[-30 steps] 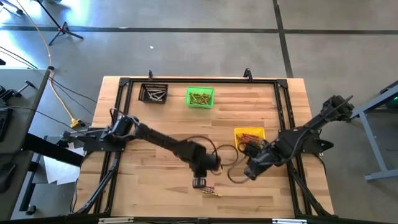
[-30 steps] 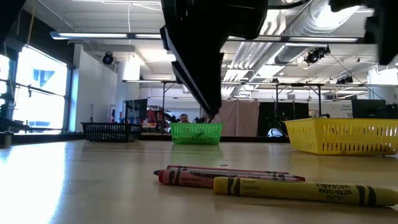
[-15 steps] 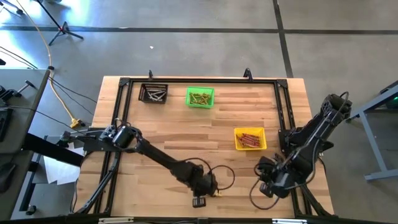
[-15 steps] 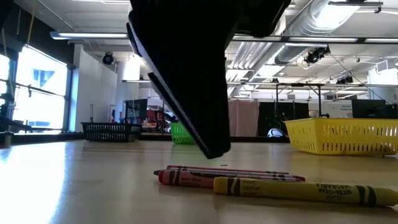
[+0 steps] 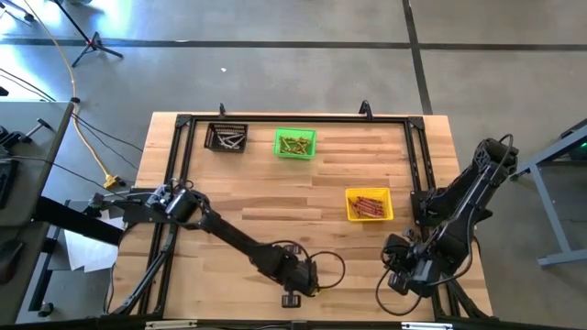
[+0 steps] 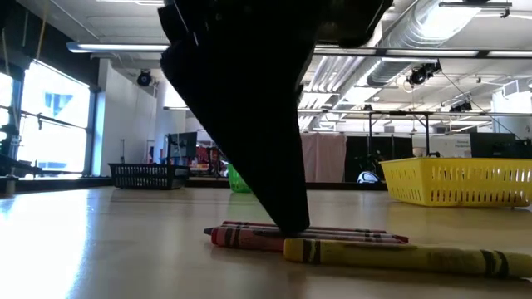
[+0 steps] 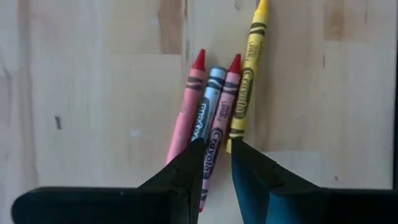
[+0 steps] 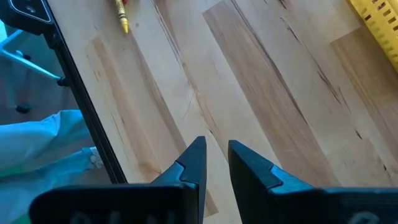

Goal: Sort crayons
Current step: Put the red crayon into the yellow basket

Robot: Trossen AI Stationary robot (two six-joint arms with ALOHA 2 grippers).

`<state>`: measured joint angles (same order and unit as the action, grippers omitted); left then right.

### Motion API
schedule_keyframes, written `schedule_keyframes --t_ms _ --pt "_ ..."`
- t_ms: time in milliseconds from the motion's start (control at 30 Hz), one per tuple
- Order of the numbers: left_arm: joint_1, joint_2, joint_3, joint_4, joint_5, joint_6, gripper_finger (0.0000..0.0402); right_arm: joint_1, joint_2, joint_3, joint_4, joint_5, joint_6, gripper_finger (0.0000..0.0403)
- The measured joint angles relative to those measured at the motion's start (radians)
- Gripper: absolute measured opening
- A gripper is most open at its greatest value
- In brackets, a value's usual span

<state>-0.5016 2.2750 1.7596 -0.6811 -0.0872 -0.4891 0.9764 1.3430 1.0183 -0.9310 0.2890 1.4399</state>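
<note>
crayons (image 7: 214, 115) lie side by side on bench (image 7: 93, 93), long axes running straight ahead of left gripper (image 7: 216, 155) | jaws narrow, straddling a red one | right gripper (image 8: 214, 158) far off, narrow, empty

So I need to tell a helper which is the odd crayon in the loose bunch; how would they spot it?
Look at the table's near edge, under the left claw. Four crayons lie side by side there. The blue-grey crayon is second from one end, wedged between two red ones, the only one of its colour.

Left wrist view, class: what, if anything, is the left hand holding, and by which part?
Nothing is held yet. The left hand is open, its fingers straddling the blunt end of a red crayon in the cluster on the table.
</note>
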Motion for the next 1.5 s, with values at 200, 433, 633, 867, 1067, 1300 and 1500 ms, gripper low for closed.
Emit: schedule_keyframes --t_ms 200,433,633,867,1067,1300,1500 --pt "-0.016 0.015 0.0 -0.006 -0.003 -0.004 0.0072 0.0 0.0 0.0 0.0 0.0 0.0 0.0053" --pt "-0.023 0.029 0.003 -0.01 -0.013 -0.007 0.0072 0.0 0.0 0.0 0.0 0.0 0.0 0.0053" --pt "-0.023 0.03 0.003 -0.01 -0.024 -0.016 0.0058 0.0 0.0 0.0 0.0 0.001 -0.003 0.0053" --pt "-0.021 0.027 0.002 -0.012 0.011 -0.075 0.0008 0.0 0.0 0.0 0.0 0.001 -0.004 0.0053" --pt "-0.021 -0.027 -0.005 -0.024 0.026 -0.087 0.0002 0.0 0.0 0.0 -0.001 0.001 -0.007 0.0053" --pt "0.007 -0.125 -0.003 -0.004 -0.073 -0.065 0.0001 -0.001 0.0 0.0 -0.001 0.007 -0.004 0.0053" --pt "0.088 -0.147 0.0 0.174 -0.121 0.079 0.0001 -0.017 0.0 0.0 0.002 0.105 -0.004 0.0053"
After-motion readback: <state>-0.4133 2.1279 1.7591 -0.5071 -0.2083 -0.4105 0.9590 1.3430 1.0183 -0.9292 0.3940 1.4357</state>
